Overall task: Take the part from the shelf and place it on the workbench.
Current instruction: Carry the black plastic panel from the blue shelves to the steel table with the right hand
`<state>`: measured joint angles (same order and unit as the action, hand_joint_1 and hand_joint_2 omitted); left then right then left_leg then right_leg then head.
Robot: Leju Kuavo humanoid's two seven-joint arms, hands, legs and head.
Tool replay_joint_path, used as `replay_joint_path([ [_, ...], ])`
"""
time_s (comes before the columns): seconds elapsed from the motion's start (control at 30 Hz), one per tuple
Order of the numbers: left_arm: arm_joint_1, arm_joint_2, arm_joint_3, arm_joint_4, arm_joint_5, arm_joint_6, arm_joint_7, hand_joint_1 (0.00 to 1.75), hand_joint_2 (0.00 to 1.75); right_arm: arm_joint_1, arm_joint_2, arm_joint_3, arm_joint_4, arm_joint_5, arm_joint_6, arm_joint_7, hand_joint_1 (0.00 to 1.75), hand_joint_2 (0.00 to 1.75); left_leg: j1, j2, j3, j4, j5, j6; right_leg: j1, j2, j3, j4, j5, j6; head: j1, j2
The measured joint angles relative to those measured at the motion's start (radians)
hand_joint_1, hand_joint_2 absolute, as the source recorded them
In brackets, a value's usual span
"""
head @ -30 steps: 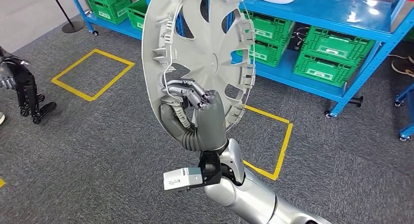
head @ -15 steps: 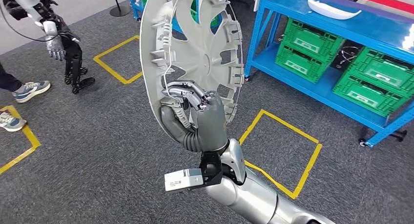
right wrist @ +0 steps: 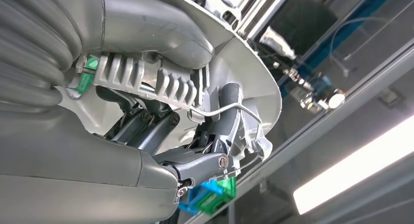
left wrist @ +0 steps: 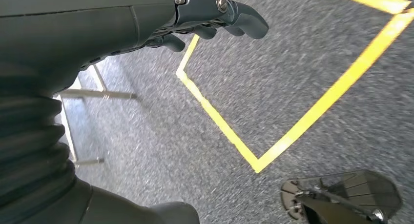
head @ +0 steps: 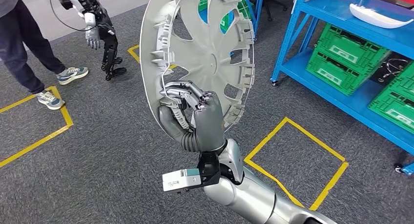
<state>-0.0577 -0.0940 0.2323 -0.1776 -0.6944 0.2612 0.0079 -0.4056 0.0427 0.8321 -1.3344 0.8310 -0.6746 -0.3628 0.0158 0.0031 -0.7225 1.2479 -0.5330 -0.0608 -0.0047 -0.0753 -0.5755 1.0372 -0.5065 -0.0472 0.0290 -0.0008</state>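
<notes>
The part is a large grey wheel cover [head: 207,53], held upright in front of me with its ribbed inner side facing the camera. My right hand [head: 195,114] grips its lower rim, fingers curled over the edge and the thin wire ring. Seen close in the right wrist view, the fingers [right wrist: 215,136] clamp the cover's rim [right wrist: 234,63]. My left hand [left wrist: 146,24] hangs over the grey carpet with its fingers loosely curled and nothing in it.
A blue shelf [head: 341,43] with green crates [head: 341,58] and a white part [head: 378,16] stands at the right. Yellow tape squares [head: 298,158] mark the grey carpet. A person [head: 24,48] and another robot [head: 100,33] stand at the upper left.
The whole scene has shifted right across the frames: I am turning left, away from the shelf. The person and the other robot have come into view. My right hand's grip on the cover is unchanged.
</notes>
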Motion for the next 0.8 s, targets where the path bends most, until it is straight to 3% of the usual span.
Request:
replay_joint_path([
  [0.07,-0.001,0.001,0.0,-0.001,-0.003,-0.006,-0.005,0.0,1.75,-0.001,-0.001,0.0,0.0,-0.001,-0.003,0.002,1.75,1.75,-0.008,0.049,0.082,-0.142,0.054,0.013,0.004,-0.023,0.006,0.0,-0.005,0.005,0.0,0.0],
  [0.13,-0.005,0.002,0.0,-0.003,-0.005,-0.015,-0.012,0.0,1.75,0.0,-0.002,0.001,0.0,-0.002,-0.007,0.007,1.75,1.75,-0.018,0.084,0.121,-0.217,0.073,0.028,0.009,-0.043,0.011,0.0,-0.009,0.015,0.002,0.0],
  [0.2,-0.006,0.004,0.0,-0.003,-0.005,-0.023,-0.015,0.0,1.75,0.001,-0.004,0.002,0.0,-0.002,-0.01,0.011,1.75,1.75,-0.021,0.064,0.118,-0.223,0.075,0.04,0.01,-0.066,0.015,-0.002,-0.011,0.025,0.003,0.0],
  [0.23,-0.006,0.004,0.0,-0.003,-0.005,-0.024,-0.015,0.0,1.75,0.001,-0.005,0.002,0.0,-0.002,-0.011,0.013,1.75,1.75,-0.019,0.05,0.118,-0.227,0.079,0.046,0.008,-0.063,0.017,0.0,-0.015,0.031,0.004,0.0],
  [0.3,-0.005,0.004,0.0,-0.003,-0.003,-0.024,-0.014,0.0,1.75,0.002,-0.007,0.003,-0.001,-0.001,-0.014,0.014,1.75,1.75,-0.012,0.022,0.121,-0.237,0.087,0.058,0.003,-0.009,0.003,0.043,-0.047,0.042,0.006,0.0],
  [0.37,-0.006,0.005,0.0,-0.004,0.0,-0.023,-0.016,0.0,1.75,0.004,-0.014,0.004,-0.002,0.0,-0.016,0.013,1.75,1.75,-0.008,-0.006,0.119,-0.239,0.092,0.065,-0.001,0.057,-0.055,0.165,-0.109,0.047,0.01,0.0],
  [0.43,-0.007,0.006,0.0,-0.003,0.002,-0.022,-0.02,0.0,1.75,0.007,-0.019,0.005,-0.002,0.001,-0.016,0.015,1.75,1.75,-0.008,-0.039,0.116,-0.237,0.093,0.066,-0.003,0.073,-0.114,0.274,-0.142,0.049,0.014,0.0],
  [0.47,-0.005,0.006,0.0,-0.003,0.001,-0.022,-0.021,0.0,1.75,0.008,-0.021,0.005,-0.002,0.001,-0.016,0.016,1.75,1.75,-0.007,-0.056,0.115,-0.234,0.093,0.065,-0.005,0.075,-0.119,0.275,-0.128,0.049,0.015,0.0],
  [0.5,-0.004,0.006,0.0,-0.003,-0.001,-0.022,-0.022,0.0,1.75,0.009,-0.021,0.006,-0.002,0.003,-0.017,0.016,1.75,1.75,-0.006,-0.073,0.115,-0.231,0.092,0.063,-0.007,0.078,-0.104,0.236,-0.095,0.049,0.015,0.0],
  [0.57,-0.004,0.006,0.0,-0.003,-0.006,-0.022,-0.022,0.0,1.75,0.01,-0.025,0.006,-0.002,0.01,-0.019,0.016,1.75,1.75,-0.002,-0.103,0.112,-0.223,0.09,0.055,-0.013,0.114,-0.043,0.099,-0.023,0.05,0.016,0.0],
  [0.6,-0.006,0.006,0.0,-0.003,-0.008,-0.022,-0.022,0.0,1.75,0.011,-0.027,0.006,-0.002,0.014,-0.02,0.016,1.75,1.75,-0.001,-0.117,0.107,-0.219,0.09,0.049,-0.015,0.132,-0.021,0.048,-0.004,0.05,0.016,0.0],
  [0.67,-0.008,0.007,0.0,-0.004,-0.013,-0.022,-0.023,0.0,1.75,0.014,-0.031,0.004,-0.005,0.018,-0.021,0.016,1.75,1.75,0.001,-0.139,0.099,-0.218,0.092,0.033,-0.011,0.147,-0.009,0.013,0.0,0.047,0.017,0.0],
  [0.7,-0.007,0.007,0.0,-0.003,-0.015,-0.022,-0.023,0.0,1.75,0.015,-0.032,0.004,-0.007,0.019,-0.021,0.016,1.75,1.75,0.003,-0.149,0.094,-0.222,0.095,0.024,-0.01,0.135,-0.009,0.011,0.003,0.041,0.018,0.0],
  [0.73,-0.006,0.008,0.0,-0.003,-0.016,-0.022,-0.023,0.0,1.75,0.016,-0.033,0.003,-0.009,0.019,-0.022,0.016,1.75,1.75,0.005,-0.143,0.091,-0.223,0.096,0.019,-0.01,0.124,-0.008,0.007,0.007,0.033,0.018,0.0],
  [0.8,-0.004,0.01,0.0,-0.003,-0.017,-0.022,-0.022,0.0,1.75,0.017,-0.033,0.003,-0.013,0.02,-0.023,0.016,1.75,1.75,0.003,-0.089,0.07,-0.188,0.073,0.011,-0.012,0.098,-0.002,-0.004,0.013,0.016,0.013,0.0],
])
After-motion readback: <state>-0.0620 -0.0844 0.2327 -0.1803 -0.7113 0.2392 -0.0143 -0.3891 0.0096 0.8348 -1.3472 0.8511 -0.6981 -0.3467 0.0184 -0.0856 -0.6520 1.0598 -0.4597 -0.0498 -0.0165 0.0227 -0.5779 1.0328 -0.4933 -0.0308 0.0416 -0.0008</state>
